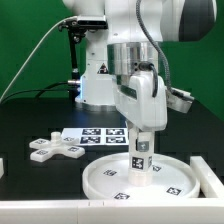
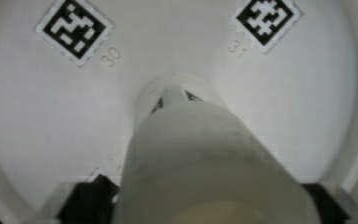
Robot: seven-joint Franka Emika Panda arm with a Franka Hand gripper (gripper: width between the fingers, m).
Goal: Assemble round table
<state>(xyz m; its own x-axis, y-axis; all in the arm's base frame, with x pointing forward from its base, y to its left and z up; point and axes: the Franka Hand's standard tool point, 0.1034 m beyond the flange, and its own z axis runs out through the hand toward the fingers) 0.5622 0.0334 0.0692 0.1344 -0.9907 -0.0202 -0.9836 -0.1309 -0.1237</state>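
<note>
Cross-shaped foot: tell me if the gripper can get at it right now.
Probably not yet: the gripper is still letting go of the leg over the round disc. The cross-shaped foot itself lies uncovered on the table.

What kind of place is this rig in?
Likely a robotics lab bench: green backdrop, black table with a marker board, and the gripper releasing a tagged leg.

Exterior view opposite the arm (image 1: 135, 60), slightly raised — wrist view close, straight down — round disc (image 1: 105, 180) (image 2: 167, 35) shared.
</note>
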